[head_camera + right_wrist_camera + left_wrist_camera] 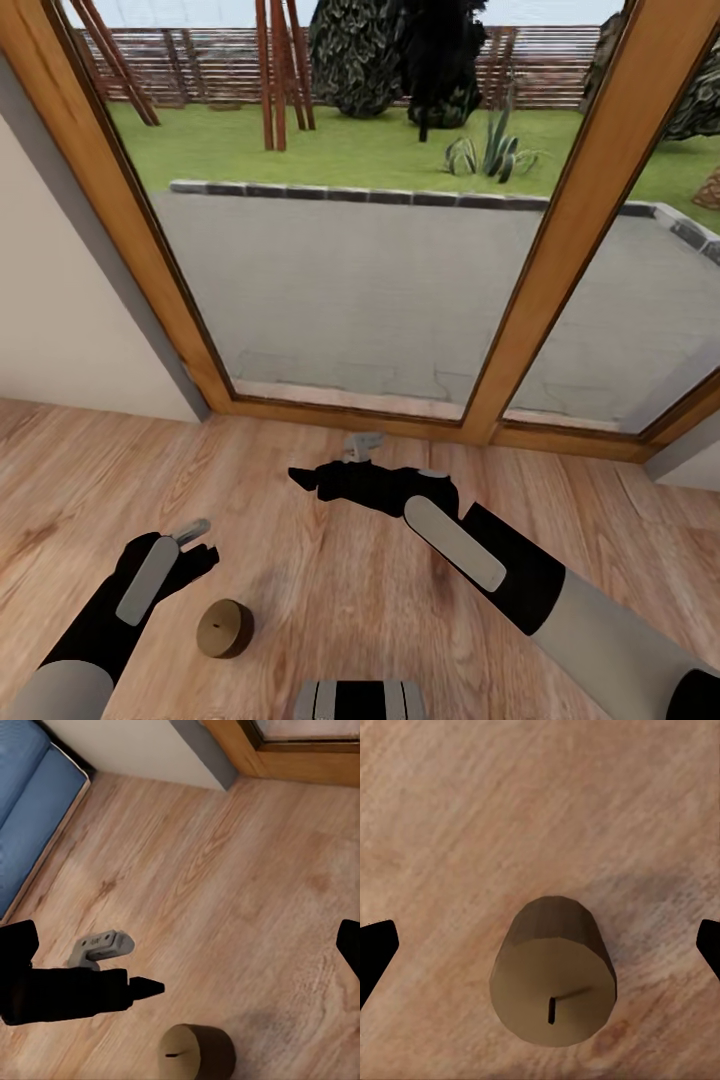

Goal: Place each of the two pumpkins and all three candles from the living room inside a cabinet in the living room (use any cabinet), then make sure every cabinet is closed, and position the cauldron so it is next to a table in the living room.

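Note:
One candle (224, 628), a stubby tan cylinder with a small wick, stands upright on the wooden floor in the head view, close in front of me. My left gripper (192, 543) hovers just beside and above it, open and holding nothing. In the left wrist view the candle (553, 979) sits between the two dark fingertips (375, 951), which stay far apart from it. My right gripper (330, 468) is farther forward, pointing left, open and empty. The right wrist view looks down on the candle (196, 1052) and the left gripper (120, 969). Pumpkins, cabinet and cauldron are out of view.
A large window with thick wooden frames (585, 215) stands straight ahead, with a patio and lawn outside. A pale wall (60, 320) lies to the left. The edge of a blue sofa (30, 810) appears in the right wrist view. Wooden floor (330, 600) surrounds the candle.

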